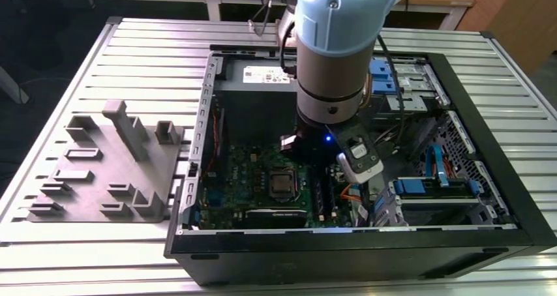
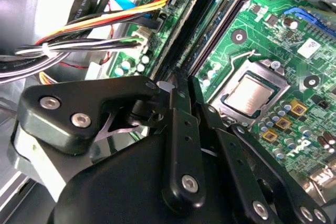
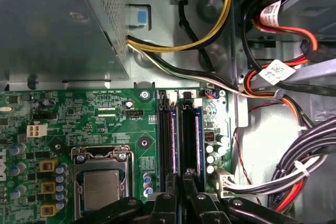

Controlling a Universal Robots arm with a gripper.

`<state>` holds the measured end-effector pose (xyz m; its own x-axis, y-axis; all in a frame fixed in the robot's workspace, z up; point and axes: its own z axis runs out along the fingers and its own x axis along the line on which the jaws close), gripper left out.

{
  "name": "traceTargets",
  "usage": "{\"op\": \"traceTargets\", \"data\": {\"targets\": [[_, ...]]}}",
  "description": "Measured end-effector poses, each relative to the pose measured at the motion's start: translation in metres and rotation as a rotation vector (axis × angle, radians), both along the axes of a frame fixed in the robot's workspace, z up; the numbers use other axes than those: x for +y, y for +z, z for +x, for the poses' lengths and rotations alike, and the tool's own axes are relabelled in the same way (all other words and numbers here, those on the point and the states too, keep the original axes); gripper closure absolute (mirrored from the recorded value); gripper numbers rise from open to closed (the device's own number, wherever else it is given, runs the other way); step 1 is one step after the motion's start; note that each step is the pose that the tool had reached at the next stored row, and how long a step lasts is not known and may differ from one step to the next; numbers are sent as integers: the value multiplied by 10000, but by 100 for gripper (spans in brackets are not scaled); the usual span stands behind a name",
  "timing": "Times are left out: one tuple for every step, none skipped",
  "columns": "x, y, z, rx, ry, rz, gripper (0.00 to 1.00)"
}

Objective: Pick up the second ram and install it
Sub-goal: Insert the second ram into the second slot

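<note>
Trouble could come if my gripper [image 2: 181, 85], pinched narrow over the second ram [image 3: 198, 142] low in the frame, pushes crooked and bends the slot [image 3: 166, 140].

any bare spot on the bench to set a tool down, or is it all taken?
Free: slatted table beyond the grey tray, between it and the PC case's far wall. Also the strip in front of the tray. Crowded: inside the case, cables beside the RAM slots, arm over the motherboard.
</note>
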<state>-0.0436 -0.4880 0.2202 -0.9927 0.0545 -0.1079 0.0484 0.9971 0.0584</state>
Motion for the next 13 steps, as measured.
{"op": "traceTargets", "data": {"targets": [[0, 33, 0, 0, 0, 0, 84], [0, 70, 0, -1, 0, 1, 84], [0, 112, 0, -1, 0, 1, 84], [0, 155, 0, 0, 0, -2, 84], [0, 196, 0, -2, 0, 1, 84], [0, 235, 0, -3, -1, 0, 84], [0, 270, 0, -5, -1, 0, 84], [0, 295, 0, -7, -1, 0, 84], [0, 300, 0, -8, -4, -3, 84], [0, 300, 0, -8, -6, -3, 84], [0, 300, 0, -9, -6, -4, 84], [0, 300, 0, -8, -6, -5, 84], [0, 300, 0, -8, -6, -6, 84]]}}
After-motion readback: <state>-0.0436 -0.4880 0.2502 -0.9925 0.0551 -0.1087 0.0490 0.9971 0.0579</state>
